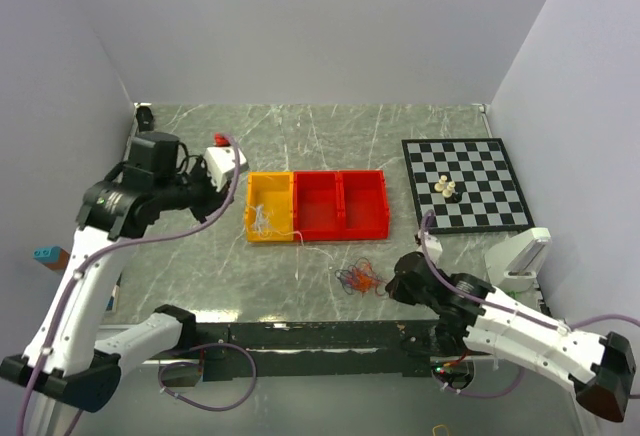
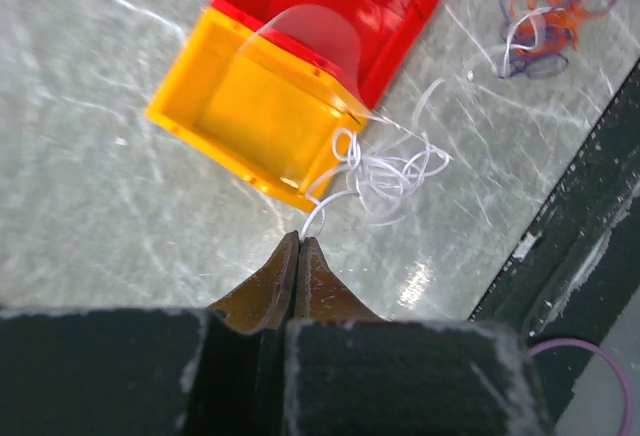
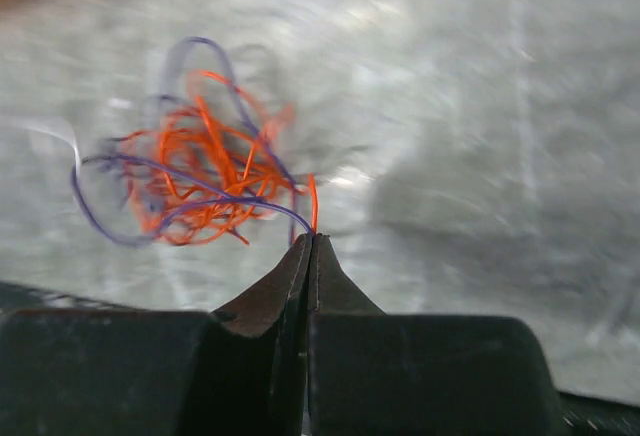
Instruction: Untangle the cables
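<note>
Green marbled table (image 1: 200, 256) with plain white walls on three sides forms the work area.

1. Bins. In the top view a yellow bin (image 1: 270, 206) sits at frame centre-left, touching a red bin (image 1: 340, 204) on its right.
2. Chessboard (image 1: 468, 184). It lies at the upper right of the top view and carries a few chess pieces (image 1: 447, 189).
3. White cable (image 2: 385, 171). In the left wrist view its loose loops drape over the near corner of the yellow bin and spill onto the table just right of it. One strand rises from the loops to the fingertips at the lower centre of that frame.
4. Left gripper (image 2: 300, 244). Jaws are together, with the white cable strand pinched at the tips.
5. Clump (image 1: 358, 278). This tangle of orange and purple cables lies on the table below the red bin, near the front edge. It is touched by a strand of the white cable.
6. Right gripper (image 3: 312, 241). Jaws are pressed together at the lower centre of the right wrist view. An orange strand and a purple strand run from the clump, left of centre in that frame, into the tips. The table behind it is blurred.
</note>
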Robot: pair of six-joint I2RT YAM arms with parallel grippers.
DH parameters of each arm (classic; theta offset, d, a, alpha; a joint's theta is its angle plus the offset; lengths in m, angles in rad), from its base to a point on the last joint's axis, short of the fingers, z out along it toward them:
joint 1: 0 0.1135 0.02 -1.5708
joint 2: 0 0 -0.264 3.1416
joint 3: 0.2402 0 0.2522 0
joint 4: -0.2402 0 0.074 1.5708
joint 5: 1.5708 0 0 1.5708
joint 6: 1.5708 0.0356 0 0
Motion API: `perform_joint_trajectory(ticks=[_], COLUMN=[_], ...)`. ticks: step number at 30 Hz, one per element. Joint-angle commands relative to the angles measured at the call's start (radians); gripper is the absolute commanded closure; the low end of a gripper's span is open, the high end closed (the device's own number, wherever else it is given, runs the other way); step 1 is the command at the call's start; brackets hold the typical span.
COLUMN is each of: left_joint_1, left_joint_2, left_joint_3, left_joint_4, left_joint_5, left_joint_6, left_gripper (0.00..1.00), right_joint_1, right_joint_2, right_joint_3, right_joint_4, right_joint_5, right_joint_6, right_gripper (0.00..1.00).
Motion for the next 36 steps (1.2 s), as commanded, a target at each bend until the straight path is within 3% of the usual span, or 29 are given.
perform_joint_trajectory(ticks=[1,5,10,13,16,21,26,30,36], left_joint_1=[0.004,0.004,0.004,0.004,0.004,0.004,0.001,-0.014,-0.037], left_joint_2=[-0.071,-0.132,-0.125,-0.096,-0.077,-0.083,-0.089,-0.091,-0.076], left_joint_3=[0.102,0.129,0.108,0.085,0.088,0.048,-0.062,-0.131,-0.147], left_joint_4=[-0.013,0.066,0.051,0.028,0.008,0.030,0.083,0.094,0.065], left_joint_5=[-0.042,-0.079,0.109,0.203,0.266,0.362,0.481,0.574,0.597], left_joint_6=[-0.006,-0.073,-0.104,-0.100,-0.093,-0.095,-0.119,-0.106,-0.045], left_gripper=[0.99,0.99,0.99,0.99,0.99,0.99,0.99,0.99,0.99], right_joint_1=[0.019,0.042,0.109,0.122,0.123,0.125,0.126,0.137,0.137], right_joint_2=[0.106,0.146,0.071,0.056,0.079,0.138,0.206,0.298,0.388], right_joint_3=[0.060,0.057,0.097,0.163,0.224,0.261,0.243,0.283,0.313], right_joint_4=[-0.086,-0.050,0.114,0.208,0.321,0.564,0.785,0.819,0.831], right_joint_5=[0.035,0.040,0.052,0.054,0.002,-0.139,-0.262,-0.302,-0.311], right_joint_6=[0.076,0.075,-0.061,-0.187,-0.339,-0.465,-0.484,-0.493,-0.499], right_gripper=[1.00,1.00,1.00,0.87,0.60,0.45,0.43,0.43,0.42])
